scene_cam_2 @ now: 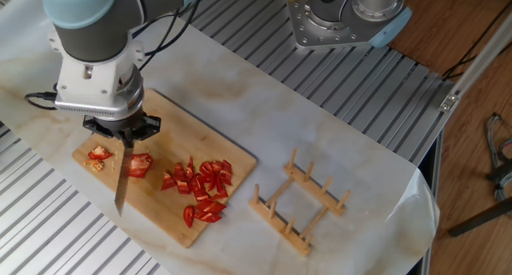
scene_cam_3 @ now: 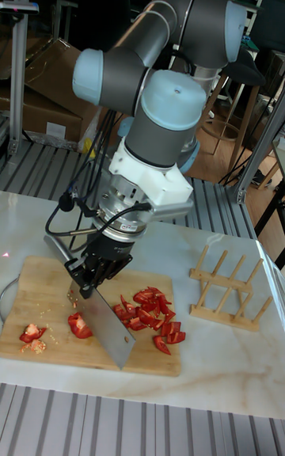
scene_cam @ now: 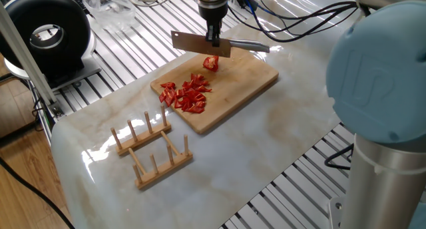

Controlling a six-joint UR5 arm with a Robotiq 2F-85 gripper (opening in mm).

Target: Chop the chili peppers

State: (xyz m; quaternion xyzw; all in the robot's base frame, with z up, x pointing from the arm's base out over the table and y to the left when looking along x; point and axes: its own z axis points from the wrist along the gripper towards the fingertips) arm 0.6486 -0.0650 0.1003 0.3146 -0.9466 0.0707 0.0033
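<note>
Several small red bits of the chili peppers (scene_cam: pixel 188 94) (scene_cam_2: pixel 202 187) (scene_cam_3: pixel 146 315) lie heaped on a bamboo cutting board (scene_cam: pixel 247 76) (scene_cam_2: pixel 210 139) (scene_cam_3: pixel 47 282). A larger red chunk (scene_cam: pixel 210 62) (scene_cam_2: pixel 141 164) (scene_cam_3: pixel 78 324) lies apart from the heap. A small end piece (scene_cam_2: pixel 99 154) (scene_cam_3: pixel 32 332) with crumbs sits near the board's end. My gripper (scene_cam: pixel 213 33) (scene_cam_2: pixel 122 132) (scene_cam_3: pixel 93 272) is shut on the blade of a cleaver (scene_cam: pixel 200 45) (scene_cam_2: pixel 121 185) (scene_cam_3: pixel 107 323). The blade hangs above the board, between the chunk and the end piece.
A wooden peg rack (scene_cam: pixel 152 149) (scene_cam_2: pixel 300 203) (scene_cam_3: pixel 226 290) stands on the marble sheet beside the board. A black round device (scene_cam: pixel 43 32) and cables sit at the back. My arm's base (scene_cam_2: pixel 344 15) is mounted on the slatted table.
</note>
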